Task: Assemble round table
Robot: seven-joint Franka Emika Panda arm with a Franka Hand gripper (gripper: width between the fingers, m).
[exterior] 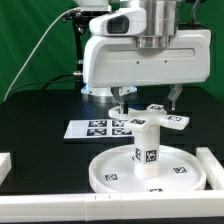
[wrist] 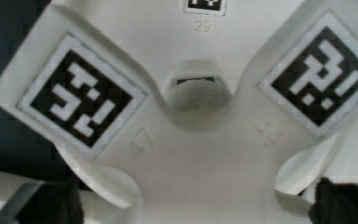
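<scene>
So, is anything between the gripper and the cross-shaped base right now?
Nothing visible. The gripper hangs just above the cross-shaped base, fingers spread apart, with no other part between them. The base appears to sit on the upright leg.

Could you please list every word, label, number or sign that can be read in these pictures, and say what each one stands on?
No readable words or brand names appear in either view.
Black-and-white square tags, patterns rather than text, stand on the cross-shaped base, the leg, the round disc and the marker board.
Wrist view: three such tags on the cross-shaped base; a faint embossed mark near its upper tag reads 29.
</scene>
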